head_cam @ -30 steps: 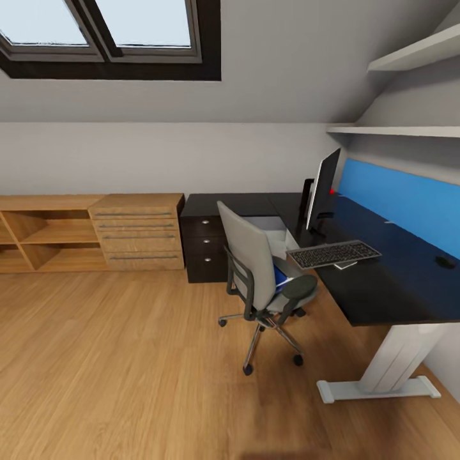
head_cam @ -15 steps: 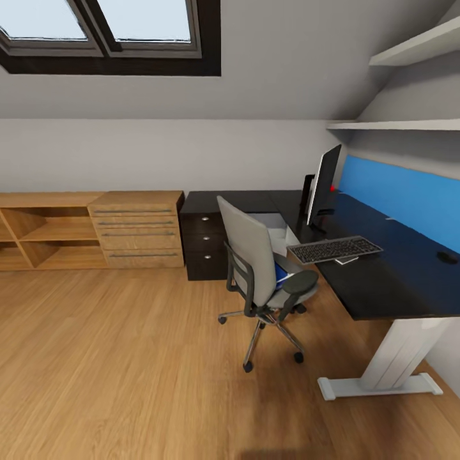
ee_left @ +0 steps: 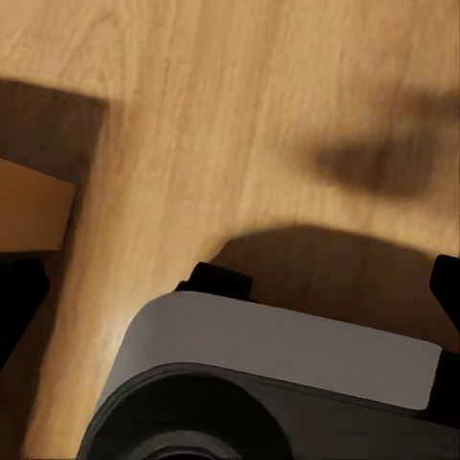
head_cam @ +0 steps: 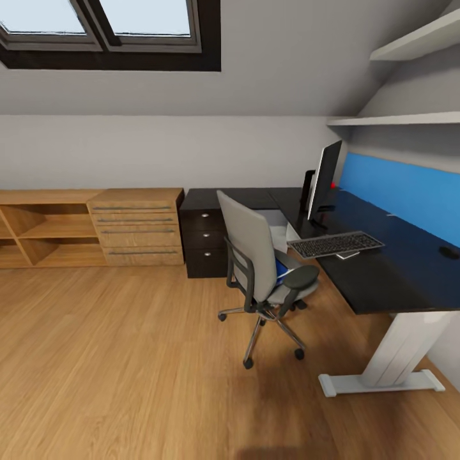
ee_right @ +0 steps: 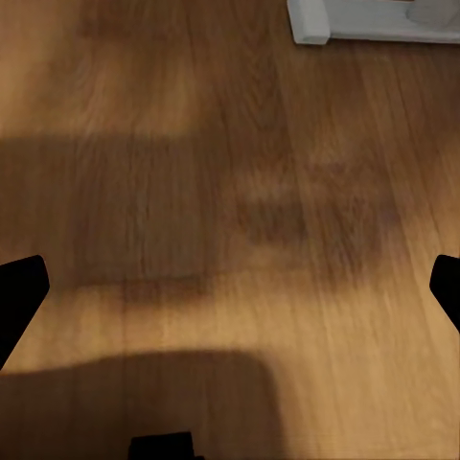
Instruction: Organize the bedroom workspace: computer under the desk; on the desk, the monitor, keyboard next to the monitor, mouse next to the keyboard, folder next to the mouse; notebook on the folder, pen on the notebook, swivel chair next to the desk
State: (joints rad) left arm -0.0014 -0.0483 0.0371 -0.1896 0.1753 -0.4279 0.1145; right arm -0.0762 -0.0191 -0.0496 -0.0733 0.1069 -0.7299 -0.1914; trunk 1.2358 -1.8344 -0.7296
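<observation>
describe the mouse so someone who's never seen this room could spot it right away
Start at the long glossy black desk along the right wall, under the blue wall panel. Follow its top past the monitor and the keyboard toward the picture's right edge. The mouse is the small rounded black lump lying alone there, far smaller than the keyboard and well apart from it.

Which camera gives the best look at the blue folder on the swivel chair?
The head view: the folder shows as a blue sliver on the swivel chair seat, partly hidden by the backrest and armrest. The left and right wrist views look down at the oak floor, far from the chair.
</observation>
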